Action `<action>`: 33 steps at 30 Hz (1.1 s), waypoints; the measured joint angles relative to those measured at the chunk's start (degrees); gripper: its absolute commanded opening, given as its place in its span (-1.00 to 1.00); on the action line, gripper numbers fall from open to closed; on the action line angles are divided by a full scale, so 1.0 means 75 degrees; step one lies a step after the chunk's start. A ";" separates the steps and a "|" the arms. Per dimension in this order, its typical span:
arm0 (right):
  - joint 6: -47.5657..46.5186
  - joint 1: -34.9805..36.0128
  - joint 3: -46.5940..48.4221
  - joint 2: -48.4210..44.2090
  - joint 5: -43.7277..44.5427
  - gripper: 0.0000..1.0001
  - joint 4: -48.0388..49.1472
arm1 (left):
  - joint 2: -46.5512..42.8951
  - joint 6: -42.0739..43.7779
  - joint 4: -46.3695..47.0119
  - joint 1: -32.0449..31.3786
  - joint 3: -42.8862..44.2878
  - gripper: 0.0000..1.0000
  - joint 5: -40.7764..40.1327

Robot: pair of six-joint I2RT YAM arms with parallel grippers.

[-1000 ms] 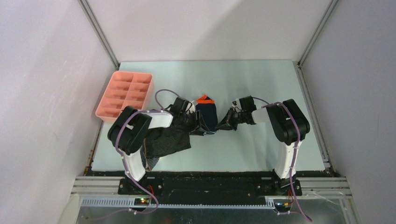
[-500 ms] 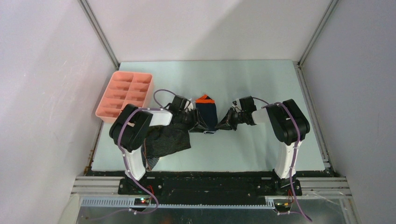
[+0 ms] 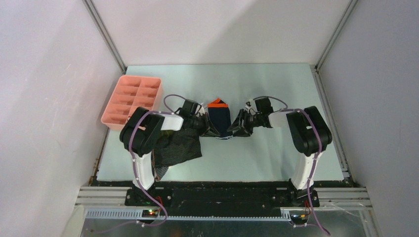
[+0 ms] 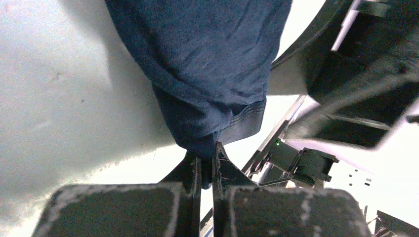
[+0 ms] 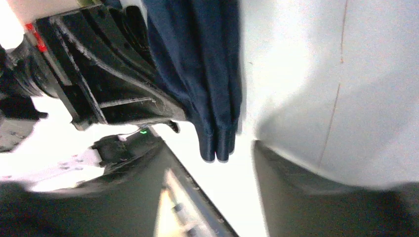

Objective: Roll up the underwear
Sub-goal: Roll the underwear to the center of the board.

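Note:
The navy underwear (image 3: 220,117) with an orange band at its far end lies folded lengthwise mid-table. My left gripper (image 3: 211,130) is at its near left corner, shut on a pinch of the navy cloth (image 4: 207,74), with the jaws (image 4: 206,160) closed round the fabric. My right gripper (image 3: 237,129) is at the near right side, open, its blurred fingers (image 5: 301,192) spread wide. The folded navy end (image 5: 217,133) sits just beyond them, not gripped. A dark grey striped underwear (image 3: 178,147) lies crumpled under my left arm.
The pink compartment tray (image 3: 132,100) stands at the table's left edge, behind my left arm. The grey striped cloth reaches toward the near edge by the left base. The enclosure walls close in on both sides and the back.

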 measured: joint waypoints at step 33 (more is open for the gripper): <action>-1.2625 0.3185 -0.3739 -0.2299 0.4301 0.33 0.6108 | 0.0189 -0.0146 -0.0102 0.0245 0.0766 -1.00 0.1472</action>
